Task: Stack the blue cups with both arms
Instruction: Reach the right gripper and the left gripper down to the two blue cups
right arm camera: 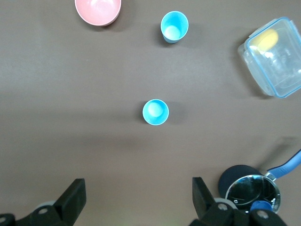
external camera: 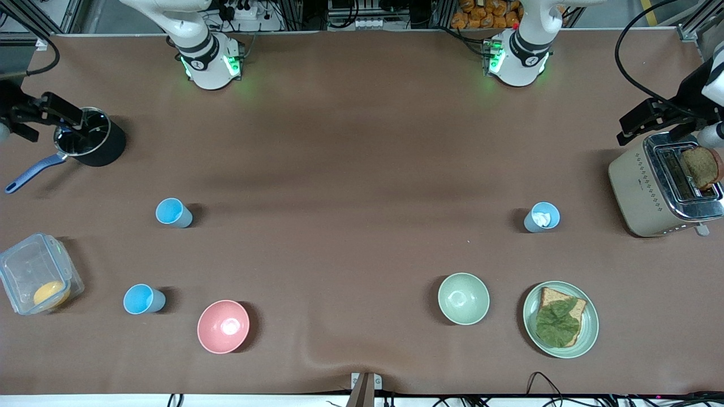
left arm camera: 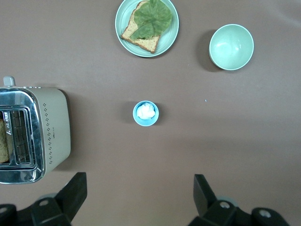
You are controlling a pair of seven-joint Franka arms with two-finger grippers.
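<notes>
Three blue cups stand upright on the brown desk [external camera: 362, 169], well apart from one another. Reading the front view as a clock face, the greyer cup with a white bit inside [external camera: 542, 217] sits at about 3 o'clock, toward the left arm's end. One sky-blue cup [external camera: 173, 213] sits at about 9 o'clock, and a second sky-blue cup [external camera: 144, 299] at about 8, nearer to the front camera. Both are toward the right arm's end.

A pink bowl [external camera: 223, 326] lies at 7 o'clock, beside the second sky-blue cup. A pale green bowl [external camera: 463, 298] lies at 5 o'clock. Just beside it is a green plate [external camera: 588, 333] carrying bread topped with a leaf [external camera: 559, 323].

A toaster [external camera: 639, 186] with a slice in its slot stands at about 3 o'clock. A black pot with a blue handle [external camera: 93, 144] stands at 10 o'clock, and a clear lidded box [external camera: 34, 271] is at 8 o'clock by the desk's edge.

The left gripper [left arm camera: 138, 200] hangs high over the desk by the toaster, jaws wide apart and holding nothing. The right gripper [right arm camera: 137, 200] hangs high by the pot, jaws likewise spread and empty.
</notes>
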